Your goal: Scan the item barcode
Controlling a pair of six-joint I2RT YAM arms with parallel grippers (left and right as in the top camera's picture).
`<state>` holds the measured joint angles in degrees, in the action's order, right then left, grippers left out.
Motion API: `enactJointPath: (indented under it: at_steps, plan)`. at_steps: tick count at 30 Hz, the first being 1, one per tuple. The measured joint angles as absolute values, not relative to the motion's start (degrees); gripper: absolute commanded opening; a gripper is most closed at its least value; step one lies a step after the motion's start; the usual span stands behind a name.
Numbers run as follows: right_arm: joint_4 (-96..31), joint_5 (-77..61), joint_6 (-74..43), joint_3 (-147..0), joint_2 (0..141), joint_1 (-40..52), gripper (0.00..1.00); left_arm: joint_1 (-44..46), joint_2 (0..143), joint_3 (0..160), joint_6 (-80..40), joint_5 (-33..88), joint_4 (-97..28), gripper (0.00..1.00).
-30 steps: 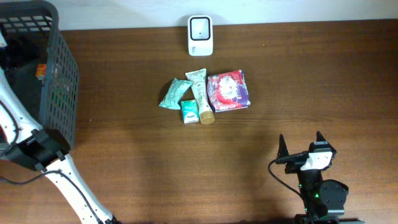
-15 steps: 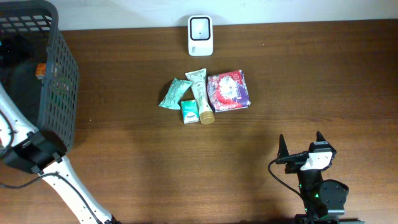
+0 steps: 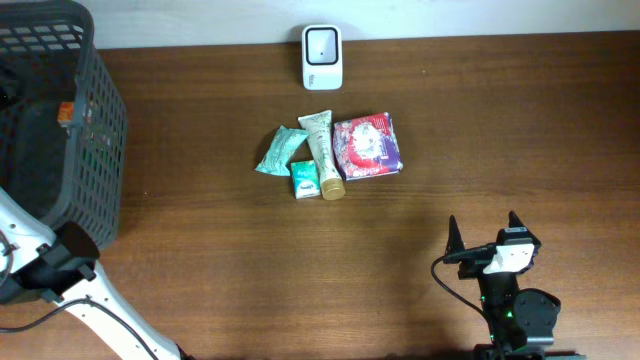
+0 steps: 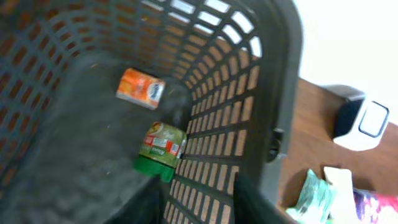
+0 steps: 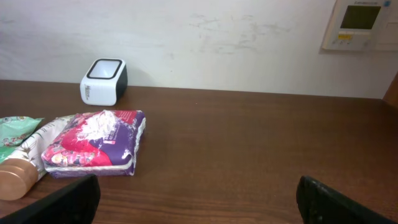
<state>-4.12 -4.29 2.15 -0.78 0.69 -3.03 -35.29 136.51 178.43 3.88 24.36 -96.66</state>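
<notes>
The white barcode scanner (image 3: 322,57) stands at the table's back edge, also seen as the scanner (image 5: 104,81). In front of it lies a pile of items: a green pouch (image 3: 279,150), a pale tube (image 3: 322,150), a small green box (image 3: 305,180) and a red and purple pack (image 3: 367,146). My left gripper (image 4: 199,205) hovers at the dark basket's (image 3: 100,130) wall; its blurred fingers stand close together with a narrow gap and nothing between them. My right gripper (image 3: 485,232) rests open at the front right, empty.
Inside the basket lie an orange box (image 4: 140,89) and a green packet (image 4: 160,146). The left arm (image 3: 60,260) crosses the front left corner beside the basket. A wall panel (image 5: 364,22) hangs behind the table.
The left arm has drawn back toward the table's front edge, away from the basket, and its jaws have narrowed from wide open. The right arm and the items have not moved.
</notes>
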Motion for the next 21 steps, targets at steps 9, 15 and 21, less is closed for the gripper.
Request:
enactJointPath:
  at_steps: [9, 15, 21]
  plan:
    - [-4.1, -4.3, 2.2, -0.8, 0.7, -3.0, 0.99, -35.3, 121.8, 150.3, -1.3, 8.6, -96.9, 0.00]
    - [-4.1, -4.3, 2.1, -0.8, 0.7, -3.0, 0.99, -36.8, 112.9, 132.0, -10.9, -7.5, -96.5, 0.00]
    - [-4.1, -4.3, 2.1, -0.8, 0.7, -3.0, 0.99, -40.8, 113.0, 124.9, -19.6, -15.5, -96.4, 0.00]
